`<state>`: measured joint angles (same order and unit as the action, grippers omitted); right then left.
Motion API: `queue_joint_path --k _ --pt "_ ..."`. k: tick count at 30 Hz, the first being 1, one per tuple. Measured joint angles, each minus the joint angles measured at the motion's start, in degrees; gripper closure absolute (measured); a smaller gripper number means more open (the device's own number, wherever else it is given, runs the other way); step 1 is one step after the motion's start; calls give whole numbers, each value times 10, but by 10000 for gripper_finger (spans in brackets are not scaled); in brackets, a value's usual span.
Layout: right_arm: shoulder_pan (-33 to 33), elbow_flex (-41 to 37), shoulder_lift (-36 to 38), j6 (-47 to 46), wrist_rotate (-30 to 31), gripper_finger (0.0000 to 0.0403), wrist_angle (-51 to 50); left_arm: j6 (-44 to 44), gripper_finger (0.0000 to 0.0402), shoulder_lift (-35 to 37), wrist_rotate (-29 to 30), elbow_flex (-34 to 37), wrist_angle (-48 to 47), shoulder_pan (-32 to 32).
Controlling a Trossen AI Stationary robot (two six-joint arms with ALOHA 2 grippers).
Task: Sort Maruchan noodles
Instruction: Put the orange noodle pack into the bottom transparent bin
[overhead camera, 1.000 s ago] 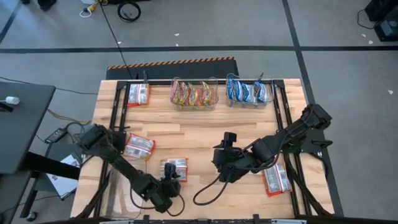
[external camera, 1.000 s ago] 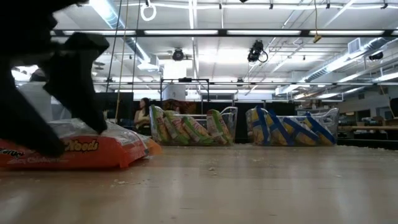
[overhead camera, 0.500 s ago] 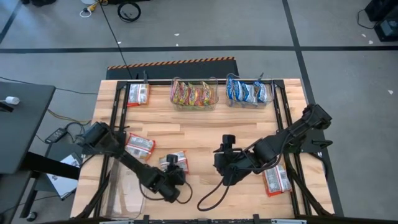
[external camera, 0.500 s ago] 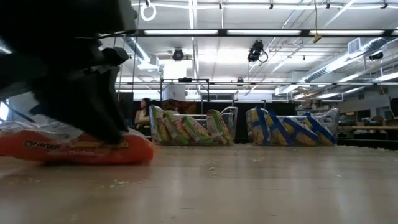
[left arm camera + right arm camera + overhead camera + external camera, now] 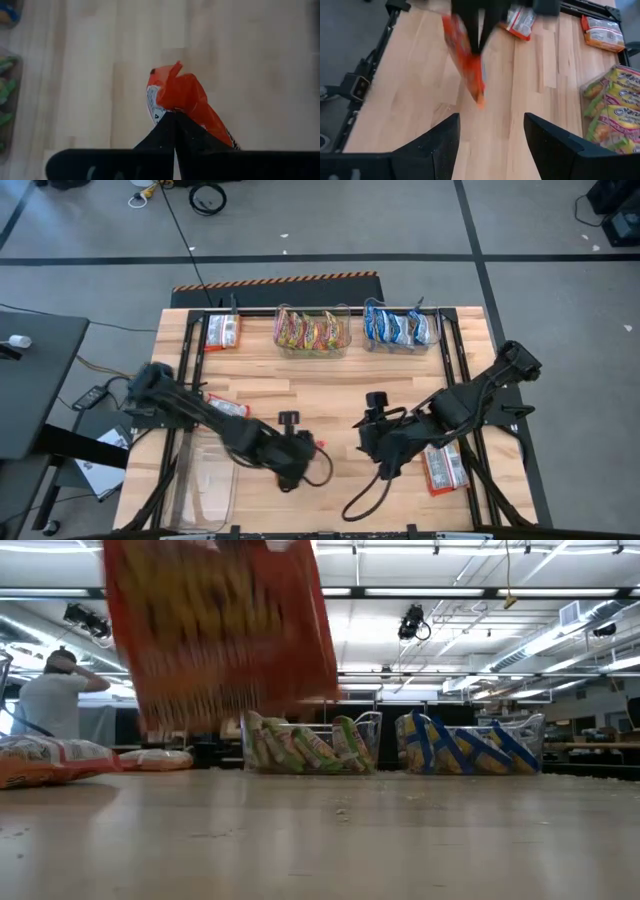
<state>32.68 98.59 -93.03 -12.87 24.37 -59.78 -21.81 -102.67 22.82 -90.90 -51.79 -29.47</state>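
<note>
Near the table's middle, lifted: the left gripper (image 5: 174, 120) pinches a red-orange noodle packet (image 5: 187, 102) by one end, fingers pressed together on the crinkled plastic, so the packet is off the wood.
Packet's axis: in the low view the packet (image 5: 222, 625) hangs with its long side upright, the free end pointing down toward the table (image 5: 320, 385); the right wrist view shows it (image 5: 467, 65) dangling at a slight tilt.
Why held so: an end pinch lets the flat packet swing clear of the surface, which I judge suits carrying it to a bin rather than sliding it.
Right gripper (image 5: 490, 131): fingers partly open with nothing between them, waiting just right of the carried packet, its camera looking at it.
Sorted so far: the yellow-green packets (image 5: 311, 332) stand on edge in a clear tub at the far middle, the blue packets (image 5: 398, 327) likewise in the tub to its right; standing keeps each colour bunched.
Still loose: one red packet (image 5: 222, 331) at the far left, one (image 5: 228, 408) near the left arm, one (image 5: 443, 468) by the right arm, all lying flat.
Empty tub (image 5: 205, 485): near left corner, probably where the reds belong.
</note>
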Motion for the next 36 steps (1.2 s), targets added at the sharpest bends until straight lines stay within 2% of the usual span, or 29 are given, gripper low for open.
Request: queue_joint_path --k 5,13,18,22,27,30,36 --pt "24 0 34 -32 28 183 -29 -32 399 108 -77 -35 -66 -15" --pt "45 0 45 -67 79 183 -30 -128 400 269 -164 -39 -83 -57" --pt "47 -13 36 -103 84 184 -19 -220 401 306 -205 -39 -163 -107" --pt "47 -40 32 -147 88 184 -12 -240 401 303 -211 -28 -197 -148" --pt "47 -85 31 -204 88 184 9 -259 401 302 -214 43 -180 -182" --pt "47 -108 31 -236 87 184 22 -281 401 303 -236 104 -154 -209" --pt "48 -147 31 -284 71 184 63 -346 401 303 -261 229 -20 -264"
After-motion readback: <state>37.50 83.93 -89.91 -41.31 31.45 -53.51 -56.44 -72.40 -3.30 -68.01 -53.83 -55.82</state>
